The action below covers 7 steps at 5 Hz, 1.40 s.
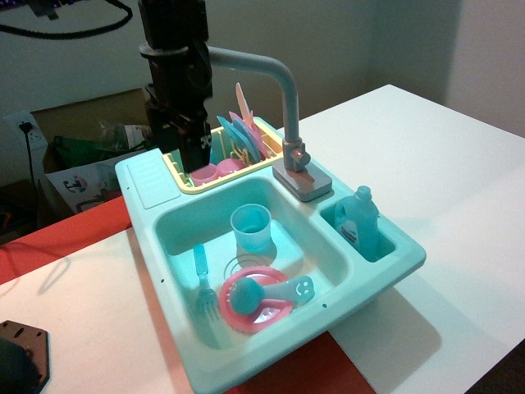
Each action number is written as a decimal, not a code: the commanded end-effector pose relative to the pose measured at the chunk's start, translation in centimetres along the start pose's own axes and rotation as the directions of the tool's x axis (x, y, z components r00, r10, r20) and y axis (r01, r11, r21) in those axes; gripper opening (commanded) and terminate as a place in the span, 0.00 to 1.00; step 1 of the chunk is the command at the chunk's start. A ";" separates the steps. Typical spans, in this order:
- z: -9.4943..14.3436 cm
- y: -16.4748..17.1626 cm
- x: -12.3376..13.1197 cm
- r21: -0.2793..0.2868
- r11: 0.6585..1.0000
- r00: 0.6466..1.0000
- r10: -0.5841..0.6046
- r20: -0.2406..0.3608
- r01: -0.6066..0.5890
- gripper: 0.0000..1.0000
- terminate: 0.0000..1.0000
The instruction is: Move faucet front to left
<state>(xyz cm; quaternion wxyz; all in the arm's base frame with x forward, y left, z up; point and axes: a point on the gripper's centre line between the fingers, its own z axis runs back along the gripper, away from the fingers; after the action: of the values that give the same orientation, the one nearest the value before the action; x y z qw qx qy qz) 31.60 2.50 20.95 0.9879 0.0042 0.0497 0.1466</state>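
Observation:
The grey faucet [289, 107] stands upright on its grey base [304, 183] at the back rim of the teal toy sink [385, 271]. Its long spout arm [246, 61] reaches left at the top, and its head is hidden behind my black arm. My gripper [190, 160] hangs from that arm over the yellow dish rack [174, 167], left of the faucet post, fingers pointing down. The fingers are dark and I cannot tell whether they are open or shut. They sit well below the spout arm.
The rack holds upright plates [242, 131] and a pink cup [205, 173]. The basin holds a blue cup [251, 227], a blue fork [203, 283] and a pink plate [250, 308]. A blue soap bottle [359, 220] stands in the side compartment. A cardboard box [90, 123] sits behind.

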 end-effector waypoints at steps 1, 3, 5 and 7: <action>3.9 8.7 1.1 0.092 0.912 0.908 0.381 0.173 -0.400 1.00 0.00; 2.7 16.4 -1.6 0.078 0.862 0.863 0.490 0.125 -0.501 1.00 0.00; 1.8 7.8 -5.7 -0.064 0.996 0.995 0.065 0.074 -0.061 1.00 0.00; 3.4 -0.3 -13.1 -0.041 0.997 0.994 -0.059 0.094 0.063 1.00 0.00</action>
<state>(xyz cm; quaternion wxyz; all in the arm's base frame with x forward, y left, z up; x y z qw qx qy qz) 17.87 -4.40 25.24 0.9942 -0.0083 0.0150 0.1059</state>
